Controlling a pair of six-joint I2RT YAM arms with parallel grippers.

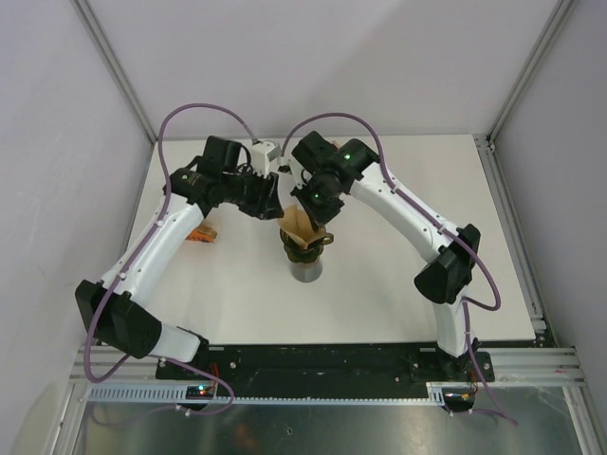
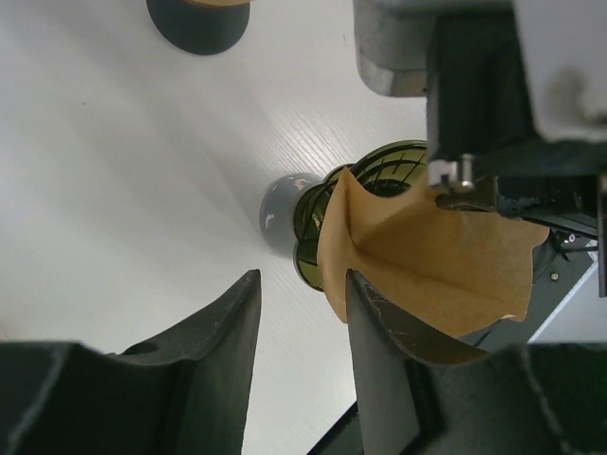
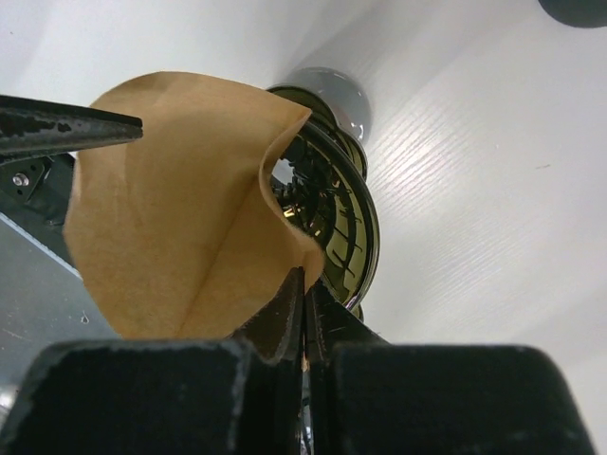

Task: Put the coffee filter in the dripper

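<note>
The right gripper, closed tight, pinches the brown paper cone filter by its rim, tilted directly over the dark green ribbed dripper; the left gripper gapes empty beside it.

A robotics lab test cell: white panel walls on aluminium frame posts enclose a white counter. The cabled left arm and right arm are bolted to a metal rail.
</note>
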